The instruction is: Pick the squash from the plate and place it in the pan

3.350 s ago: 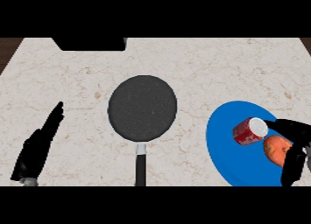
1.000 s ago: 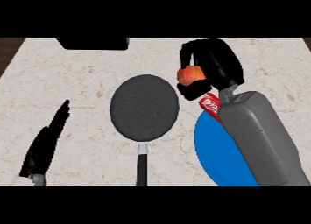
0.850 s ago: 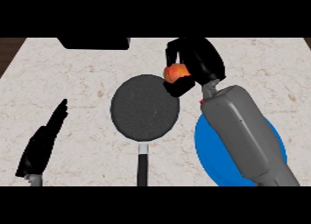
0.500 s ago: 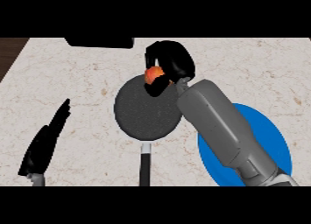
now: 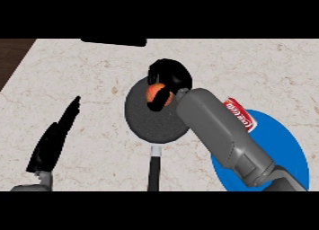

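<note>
We counted one squash (image 5: 154, 92), one pan (image 5: 148, 123), one plate (image 5: 281, 152) and one can (image 5: 238, 115) on the marble counter (image 5: 274, 76), with two hands in view. The right hand (image 5: 170, 81) hung over the pan's upper part, its black fingers curled round the orange squash, so that only a patch of the squash showed between them. We could not tell whether the squash touched the pan's floor or hung above it. The grey right forearm (image 5: 221, 134) ran from the lower right across the plate's left side up to the pan, hiding much of the blue plate and the lower part of the red and white can, which lay at the plate's upper left edge beside the forearm. The pan's dark handle (image 5: 153, 173) pointed toward the lower edge of the view. The left hand (image 5: 52, 143) rested open at the left, fingers straight and pointing up, well apart from the pan. A dark object (image 5: 114, 41) sat at the counter's far edge, and a strip of brown floor (image 5: 6, 58) showed at the upper left.
</note>
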`<state>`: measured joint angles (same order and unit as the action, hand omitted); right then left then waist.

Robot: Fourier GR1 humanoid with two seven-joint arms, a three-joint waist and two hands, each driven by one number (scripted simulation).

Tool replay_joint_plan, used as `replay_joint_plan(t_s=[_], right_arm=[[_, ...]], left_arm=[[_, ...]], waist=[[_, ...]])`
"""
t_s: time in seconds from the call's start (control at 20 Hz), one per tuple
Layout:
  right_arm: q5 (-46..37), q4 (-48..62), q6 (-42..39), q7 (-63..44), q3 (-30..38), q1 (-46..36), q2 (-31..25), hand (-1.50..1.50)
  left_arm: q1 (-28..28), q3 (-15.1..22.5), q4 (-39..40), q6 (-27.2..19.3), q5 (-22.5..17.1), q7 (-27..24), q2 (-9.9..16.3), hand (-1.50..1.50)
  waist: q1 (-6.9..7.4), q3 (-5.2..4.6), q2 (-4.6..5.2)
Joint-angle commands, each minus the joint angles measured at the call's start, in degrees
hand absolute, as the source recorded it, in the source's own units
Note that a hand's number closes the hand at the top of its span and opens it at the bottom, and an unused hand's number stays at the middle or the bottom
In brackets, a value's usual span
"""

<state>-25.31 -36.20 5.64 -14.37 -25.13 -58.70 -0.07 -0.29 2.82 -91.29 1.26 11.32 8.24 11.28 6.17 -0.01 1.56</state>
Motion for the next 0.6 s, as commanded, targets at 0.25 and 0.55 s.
replay_joint_plan(t_s=[0.25, 0.55], right_arm=[[20.87, 2.45, 4.62, 3.49, 2.41, 1.47, 0.07, -1.50], [27.83, 1.37, 16.15, 9.16, 4.83, -2.13, 0.07, -1.50]], left_arm=[[-0.24, 2.14, 0.90, -0.08, 1.24, -0.71, -1.49, 0.00], [-1.35, 0.40, 1.73, -0.30, 1.21, -0.46, -0.52, 0.00]], waist=[[2.19, 0.10, 0.38], [0.46, 0.05, -0.06]])
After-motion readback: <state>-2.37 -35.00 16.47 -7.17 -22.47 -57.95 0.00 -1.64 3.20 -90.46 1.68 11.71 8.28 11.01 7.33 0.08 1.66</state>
